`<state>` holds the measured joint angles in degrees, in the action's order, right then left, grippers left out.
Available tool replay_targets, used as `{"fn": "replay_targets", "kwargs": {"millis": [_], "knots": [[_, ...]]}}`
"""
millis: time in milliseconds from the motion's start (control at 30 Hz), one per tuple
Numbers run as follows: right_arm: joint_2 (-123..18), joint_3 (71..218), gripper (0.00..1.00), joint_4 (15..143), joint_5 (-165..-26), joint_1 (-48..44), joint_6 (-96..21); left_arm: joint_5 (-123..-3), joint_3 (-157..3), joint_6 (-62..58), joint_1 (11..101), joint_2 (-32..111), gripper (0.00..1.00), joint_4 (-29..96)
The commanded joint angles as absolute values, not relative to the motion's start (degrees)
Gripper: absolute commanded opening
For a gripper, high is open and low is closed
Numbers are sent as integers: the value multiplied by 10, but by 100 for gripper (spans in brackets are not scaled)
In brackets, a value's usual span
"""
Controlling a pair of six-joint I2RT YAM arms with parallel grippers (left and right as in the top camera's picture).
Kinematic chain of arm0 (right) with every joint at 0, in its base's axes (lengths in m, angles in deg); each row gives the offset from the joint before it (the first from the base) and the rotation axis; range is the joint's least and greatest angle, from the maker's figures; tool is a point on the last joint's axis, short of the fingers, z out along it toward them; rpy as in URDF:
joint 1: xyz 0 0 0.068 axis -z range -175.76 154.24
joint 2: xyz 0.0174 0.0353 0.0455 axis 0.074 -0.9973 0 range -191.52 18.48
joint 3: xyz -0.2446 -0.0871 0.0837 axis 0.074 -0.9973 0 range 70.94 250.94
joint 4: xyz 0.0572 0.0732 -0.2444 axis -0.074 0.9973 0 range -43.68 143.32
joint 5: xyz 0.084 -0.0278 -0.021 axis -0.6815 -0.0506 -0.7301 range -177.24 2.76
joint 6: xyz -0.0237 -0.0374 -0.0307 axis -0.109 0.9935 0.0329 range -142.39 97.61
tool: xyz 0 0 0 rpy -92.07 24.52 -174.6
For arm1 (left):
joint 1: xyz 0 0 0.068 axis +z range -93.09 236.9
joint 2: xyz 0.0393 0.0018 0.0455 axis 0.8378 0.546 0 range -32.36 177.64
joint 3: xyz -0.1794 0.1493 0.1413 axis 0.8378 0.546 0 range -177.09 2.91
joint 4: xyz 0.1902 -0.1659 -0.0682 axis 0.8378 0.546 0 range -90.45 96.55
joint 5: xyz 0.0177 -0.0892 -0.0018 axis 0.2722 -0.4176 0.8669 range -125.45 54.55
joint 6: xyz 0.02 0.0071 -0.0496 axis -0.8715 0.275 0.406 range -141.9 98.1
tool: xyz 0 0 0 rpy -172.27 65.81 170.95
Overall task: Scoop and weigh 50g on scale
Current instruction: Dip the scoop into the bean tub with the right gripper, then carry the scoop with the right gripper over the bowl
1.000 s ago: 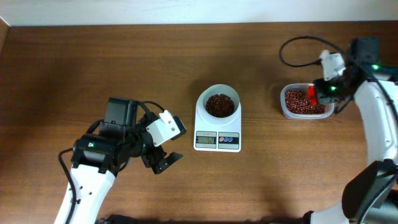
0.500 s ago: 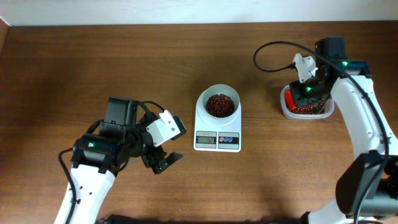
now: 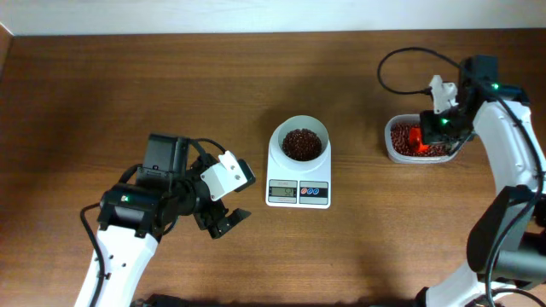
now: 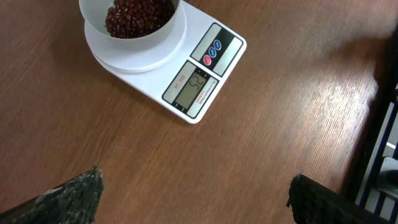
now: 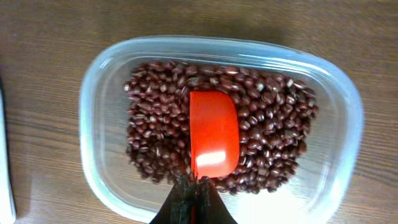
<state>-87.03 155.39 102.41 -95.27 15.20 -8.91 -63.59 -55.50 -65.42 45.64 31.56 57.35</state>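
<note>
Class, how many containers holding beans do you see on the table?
2. The white bowl sits on the scale mid-table. The clear tub stands to its right, with beans and the red scoop in it. None seems hidden.

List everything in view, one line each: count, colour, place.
table: one, brown wood, under everything
scale: one, white with a grey display, middle of the table
bowl: one, white, round, on the scale
beans: two heaps, dark red-brown, one in the bowl, one in the tub
tub: one, clear plastic, on the table to the right of the scale in the overhead view
scoop: one, orange-red, lying on the beans in the tub
left pincer: one, black, open, above bare table to the left of the scale
right pincer: one, dark, closed on the end of the scoop, over the tub
</note>
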Motion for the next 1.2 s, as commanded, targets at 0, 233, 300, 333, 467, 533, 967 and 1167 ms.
{"fn": "replay_targets", "kwargs": {"millis": [0, 233, 300, 333, 467, 533, 967, 1167], "knots": [[-880, 1558, 4, 1026, -972, 169, -94, -646, -564, -662, 459, 314, 99, 573], [-867, 1633, 4, 1086, -1031, 175, -94, -646, -564, -662, 459, 314, 99, 573], [-867, 1648, 4, 1087, -996, 175, -94, -646, -564, -662, 459, 314, 99, 573], [-867, 1648, 4, 1093, -972, 175, -94, -646, -564, -662, 459, 314, 99, 573], [-868, 1647, 4, 1105, -902, 174, -94, -646, -564, -662, 459, 314, 99, 573], [-866, 1652, 4, 1126, -904, 163, -92, -646, -564, -662, 459, 314, 99, 573], [-848, 1708, 4, 1119, -944, 84, -97, -646, -564, -662, 459, 314, 99, 573], [-834, 1755, 4, 1120, -1173, 70, -34, -646, -564, -662, 459, 314, 99, 573]]}}
